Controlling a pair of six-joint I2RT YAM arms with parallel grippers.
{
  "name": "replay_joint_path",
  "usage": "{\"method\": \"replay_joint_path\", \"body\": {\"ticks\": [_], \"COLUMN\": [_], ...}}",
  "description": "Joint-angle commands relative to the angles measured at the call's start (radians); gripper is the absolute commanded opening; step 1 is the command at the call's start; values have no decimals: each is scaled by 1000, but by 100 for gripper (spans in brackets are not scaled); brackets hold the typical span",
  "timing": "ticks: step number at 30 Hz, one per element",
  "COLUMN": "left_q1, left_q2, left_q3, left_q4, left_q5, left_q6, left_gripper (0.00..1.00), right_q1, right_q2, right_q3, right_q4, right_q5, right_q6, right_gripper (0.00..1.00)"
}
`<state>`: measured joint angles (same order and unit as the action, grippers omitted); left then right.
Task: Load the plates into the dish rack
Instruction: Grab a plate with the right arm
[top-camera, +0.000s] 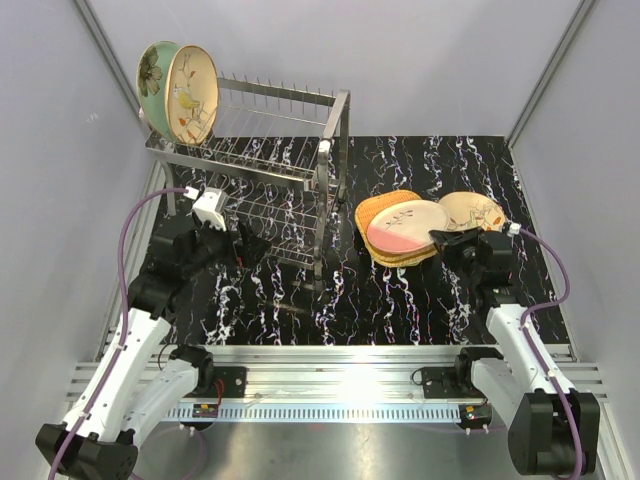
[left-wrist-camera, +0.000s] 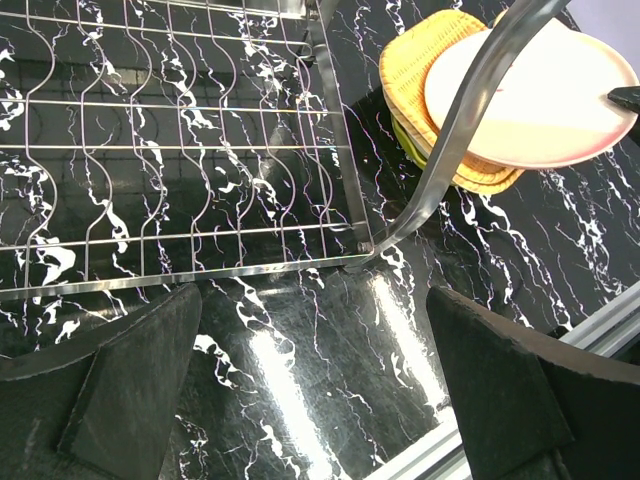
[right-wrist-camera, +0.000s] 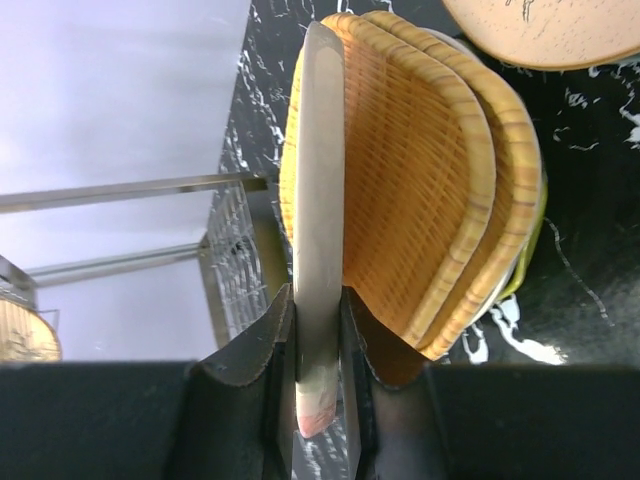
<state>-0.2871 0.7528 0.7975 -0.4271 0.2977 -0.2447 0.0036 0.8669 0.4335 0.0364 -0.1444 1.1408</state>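
Left claw (top-camera: 247, 246) released near the rack's foot; right claw (right-wrist-camera: 318, 318) clenched on the pink-cream plate (top-camera: 405, 226).
The left claw hung wide open over the black marbled desk (top-camera: 400, 300), at 6 o'clock of the dish rack (top-camera: 275, 150). The right claw pinched the pink-cream plate's rim. That plate hung above a stack with orange wicker plates (top-camera: 377, 211), at 3 o'clock of the rack. A speckled beige plate (top-camera: 474, 209) lay just beside the stack. Farthest, a mint-green plate (top-camera: 153, 72) and a beige floral plate (top-camera: 193, 95) stood upright at the rack's 10 o'clock end.

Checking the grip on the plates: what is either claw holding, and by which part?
The right claw pinches the pink-cream plate by its rim; the left claw is open, holding nothing.
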Motion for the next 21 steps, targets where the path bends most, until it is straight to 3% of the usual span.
{"method": "replay_joint_path", "body": {"ticks": [1,10,21], "left_q1": [-3,-3,-3], "left_q2": [-6,-17,13], "left_q3": [45,49,40], "left_q4": [14,1,51], "left_q5": [-9,-29,44], "left_q6": [-16,-47,-202], "left_gripper": [99,99,99], "right_q1": [3,1,3], "right_q2": [-32,-101,-262], "right_q3": [62,37,-9], "right_q4": [206,218,171], "right_q5": [-24,-24,-50], "right_q6": [151,221,215], "right_gripper": [0,0,0]}}
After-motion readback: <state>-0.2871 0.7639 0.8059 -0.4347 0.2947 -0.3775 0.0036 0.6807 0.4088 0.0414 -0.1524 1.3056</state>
